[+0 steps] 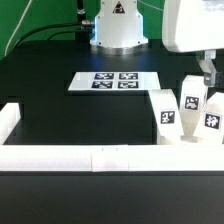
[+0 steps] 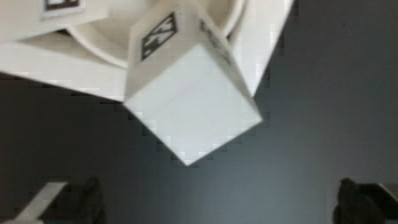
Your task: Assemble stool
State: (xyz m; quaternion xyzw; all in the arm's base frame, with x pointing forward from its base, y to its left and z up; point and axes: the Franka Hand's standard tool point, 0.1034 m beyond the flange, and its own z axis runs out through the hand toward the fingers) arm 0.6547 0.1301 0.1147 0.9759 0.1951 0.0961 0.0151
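Exterior view first: I see the arm's gripper hanging at the exterior view's right edge, just above a cluster of three upright white leg blocks, each bearing a black-and-white tag. The nearest-left leg block stands beside the middle leg block, and the third leg block sits at the frame's right edge; from this angle I cannot tell whether they touch one another. The gripper's tip appears close above the middle and right blocks, without visible contact. The marker board lies flat on the dark table, well apart from the blocks toward the exterior view's left. A white border rail runs across the foreground, with a short upright end at the exterior view's left. The robot's white base stands at the back. I cannot make out the round seat with certainty in this view. On the wrist view, I note the two dark fingertips standing wide apart, with nothing between them. One tagged leg block fills the centre of that picture, lying ahead of the fingers, with further white parts behind it that I cannot identify.
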